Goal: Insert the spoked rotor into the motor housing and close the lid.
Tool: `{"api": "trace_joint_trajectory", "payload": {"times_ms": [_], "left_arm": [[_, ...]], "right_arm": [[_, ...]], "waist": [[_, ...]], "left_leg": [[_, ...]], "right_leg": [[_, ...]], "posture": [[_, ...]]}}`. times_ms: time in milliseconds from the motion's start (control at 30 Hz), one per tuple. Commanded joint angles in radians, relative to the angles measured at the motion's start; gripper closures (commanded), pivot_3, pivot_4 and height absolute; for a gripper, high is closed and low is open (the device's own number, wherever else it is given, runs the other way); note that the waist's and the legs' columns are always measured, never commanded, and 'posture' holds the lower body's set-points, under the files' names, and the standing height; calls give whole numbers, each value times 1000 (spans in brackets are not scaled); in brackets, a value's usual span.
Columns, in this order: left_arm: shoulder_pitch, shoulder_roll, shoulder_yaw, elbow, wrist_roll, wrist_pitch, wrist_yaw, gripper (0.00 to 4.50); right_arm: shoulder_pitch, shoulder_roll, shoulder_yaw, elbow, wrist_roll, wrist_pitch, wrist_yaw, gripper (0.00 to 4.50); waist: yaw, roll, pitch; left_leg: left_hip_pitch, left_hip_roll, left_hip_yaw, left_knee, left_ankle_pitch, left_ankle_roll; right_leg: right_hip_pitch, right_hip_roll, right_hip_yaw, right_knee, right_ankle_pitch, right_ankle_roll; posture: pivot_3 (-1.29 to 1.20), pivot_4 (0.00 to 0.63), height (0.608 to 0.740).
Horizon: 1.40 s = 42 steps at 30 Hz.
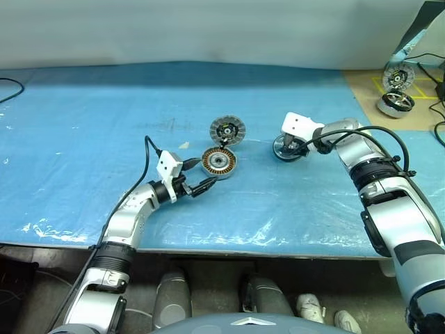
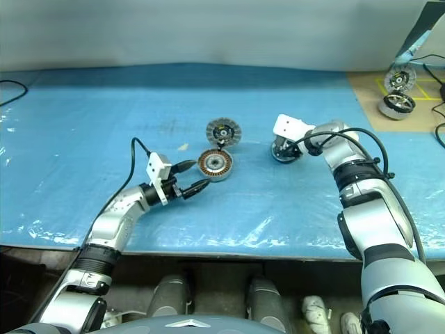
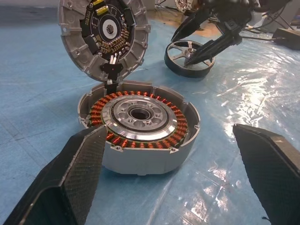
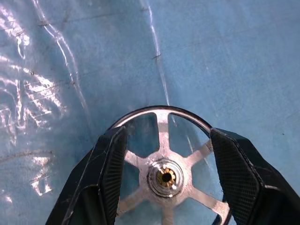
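Rotor lying flat on the worktop, right hand straddling it but not clamped yet

Nearest, the left hand (image 1: 203,182) sits wide open and empty just beside the motor housing (image 1: 219,162), whose lid (image 1: 228,130) stands propped up behind it. Further off to the right, the spoked rotor (image 4: 168,174) lies flat, axle pointing straight up, no real long axis. Right hand (image 1: 297,147) is partly open, fingers either side of the rim. Looks thin, stiff, light, slick metal, so I'd pinch across the rim.
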Motion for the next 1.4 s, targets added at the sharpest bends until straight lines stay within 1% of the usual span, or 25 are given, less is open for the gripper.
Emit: {"api": "trace_joint_trajectory", "payload": {"times_ms": [33, 133, 200, 333, 400, 567, 800, 1200, 1400], "left_arm": [[5, 6, 4, -13, 6, -27, -5, 0], [6, 10, 7, -9, 7, -30, -6, 0], [7, 11, 8, -7, 8, -32, -8, 0], [1, 10, 10, 3, 9, -36, -9, 0], [-3, 7, 10, 8, 11, -39, -8, 0], [-10, -4, -2, 10, 15, -44, -10, 0], [-13, -11, -4, 13, 20, -47, -8, 0], [14, -3, 1, -15, 21, -36, 8, 0], [16, -4, -3, -17, 23, -34, 13, 0]], "right_arm": [[-31, -7, 3, 31, -30, -19, 7, 1508], [-35, -9, -6, 42, -27, -32, 18, 1508], [-49, -7, -44, 27, 13, -16, 46, 1508], [-63, -7, -109, -28, 91, 17, 125, 1508], [-76, -11, -120, -28, 91, 26, 121, 1508], [-117, -31, -80, 57, 14, -20, 62, 1508], [-136, -28, 7, 150, -107, -161, -3, 1508], [-179, -8, 30, 251, -173, -224, -35, 1508], [-152, 3, 47, 277, -199, -220, -53, 1508]], "waist": [[0, 0, 0], [0, 0, 0], [0, 0, 0], [0, 1, 1], [-1, 2, 2], [-1, 3, 2], [-1, 4, 4], [-2, 7, 8], [-2, 7, 8]], "left_leg": [[0, 0, 0, 0, 0, 0], [0, 0, 0, 2, 0, 0], [0, 0, 0, 2, -2, 4], [0, 0, 0, 4, -2, 4], [0, 0, 0, 5, -2, 4], [0, 1, 0, 7, -2, 4], [-1, 0, 0, 8, -2, 4], [-2, 1, 0, 8, -2, 4], [-2, 1, 0, 8, -2, 4]], "right_leg": [[0, 0, 0, 0, 0, 0], [0, 0, 0, 1, 0, 0], [0, 0, 0, 2, 0, 0], [-2, 0, 1, 6, 0, -1], [-2, 0, 1, 8, -1, -2], [-3, 0, 1, 12, -2, -3], [-4, 0, 2, 12, -2, -3], [-5, 0, 2, 12, -2, -4], [-5, 0, 2, 12, -2, -4]], "posture": [[0, 150, 740], [0, 150, 740], [0, 150, 740], [0, 150, 740], [0, 150, 740], [0, 150, 740], [0, 150, 740], [0, 150, 740], [0, 150, 740]]}}
